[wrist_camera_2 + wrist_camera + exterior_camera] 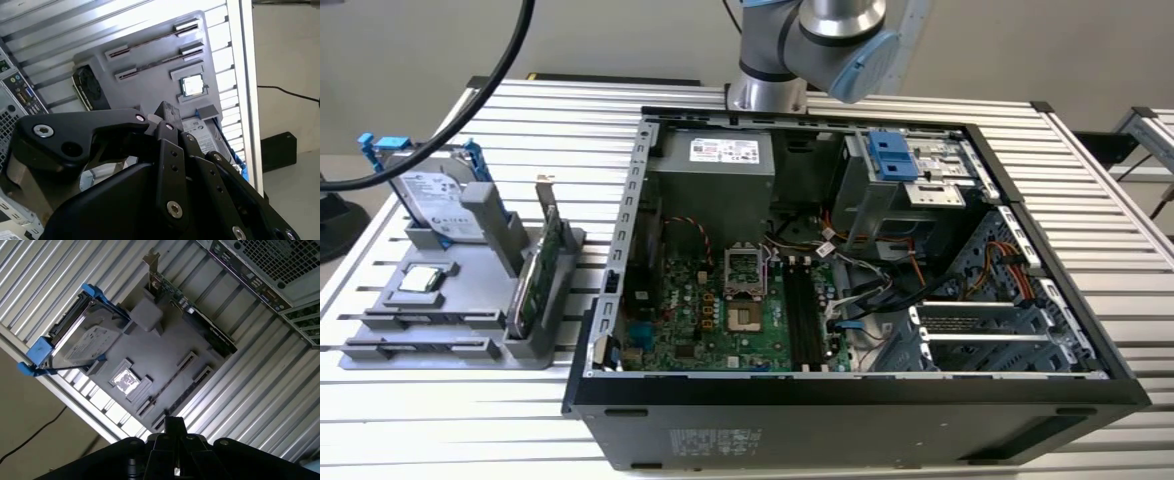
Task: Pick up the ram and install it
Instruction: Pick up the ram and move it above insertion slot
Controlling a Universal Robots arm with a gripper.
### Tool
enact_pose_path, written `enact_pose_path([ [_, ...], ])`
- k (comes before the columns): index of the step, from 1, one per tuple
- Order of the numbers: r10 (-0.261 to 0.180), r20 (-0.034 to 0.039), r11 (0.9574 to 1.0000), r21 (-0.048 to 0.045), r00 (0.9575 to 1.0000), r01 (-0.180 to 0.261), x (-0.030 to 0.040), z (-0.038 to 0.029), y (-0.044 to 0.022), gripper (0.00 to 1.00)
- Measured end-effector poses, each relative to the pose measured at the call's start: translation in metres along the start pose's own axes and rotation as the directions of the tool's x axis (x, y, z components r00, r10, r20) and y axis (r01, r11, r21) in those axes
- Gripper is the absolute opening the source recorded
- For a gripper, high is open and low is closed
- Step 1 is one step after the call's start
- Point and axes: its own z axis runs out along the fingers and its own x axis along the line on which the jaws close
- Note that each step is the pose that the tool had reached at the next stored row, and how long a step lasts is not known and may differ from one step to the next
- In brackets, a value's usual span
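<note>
The claw (173, 426) has its fingertips pressed together over the grey holder (165, 347). The ram (159, 61) stands on edge in a slot of this holder, which rests on the slatted surface (480, 420) beside the open computer case (854, 420).

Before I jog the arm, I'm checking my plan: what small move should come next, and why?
Probably ease the gripper down toward the ram. It hangs shut, well above the gray holder, where the ram sits edge-up in its rack, untouched; the motherboard's black slots look empty.
</note>
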Motion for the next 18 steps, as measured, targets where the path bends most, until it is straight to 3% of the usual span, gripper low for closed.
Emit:
enact_pose_path([
  [18, 0.046, -0.0059, 0.9989, 0.0055, 0.9989, -0.046, -0.0003, 0.0009, -0.0002, 0.00],
])
